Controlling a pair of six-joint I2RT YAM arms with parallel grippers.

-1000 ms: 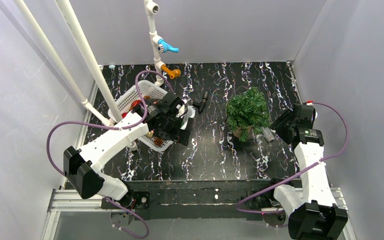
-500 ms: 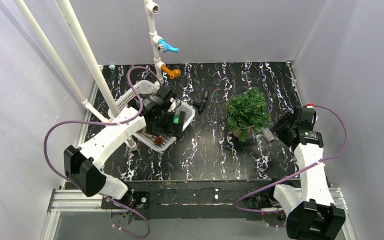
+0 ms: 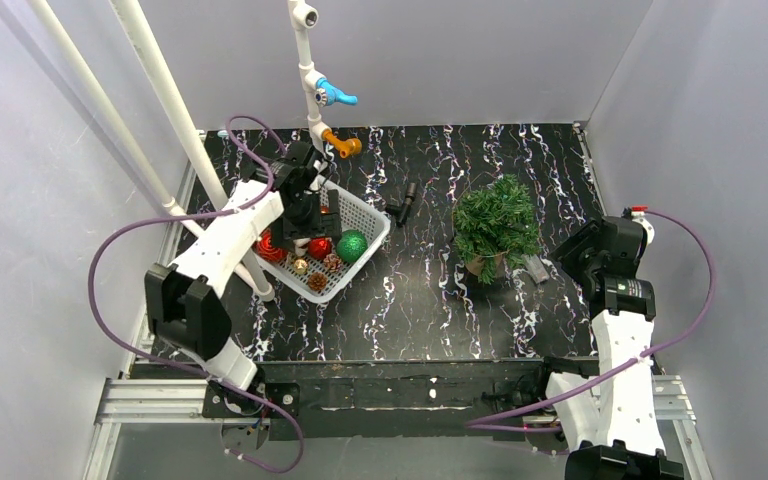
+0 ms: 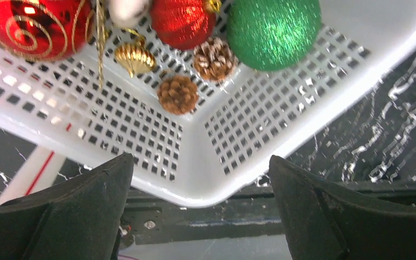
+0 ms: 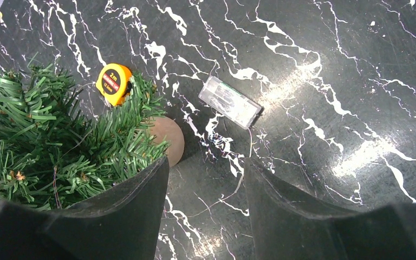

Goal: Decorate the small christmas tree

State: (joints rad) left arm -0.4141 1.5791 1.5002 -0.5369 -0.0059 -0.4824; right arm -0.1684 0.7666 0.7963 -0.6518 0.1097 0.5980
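One swing rearward for the left gripper (image 4: pixel 199 169): hovers over the white basket (image 4: pixel 314 103), jaws wide apart, empty. Uncovers the ornaments for a first pick. Right gripper (image 5: pixel 206 168), jaws apart, drawn back beside the small christmas tree (image 3: pixel 497 222), mid-table. Counted: two red balls (image 4: pixel 181 21), one green ball (image 4: pixel 273 30), two pine cones (image 4: pixel 177 93), one gold ornament (image 4: pixel 134 58), possibly a bell.

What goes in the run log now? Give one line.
left claw: open over white basket | right claw: open, empty, beside small christmas tree | held: nothing
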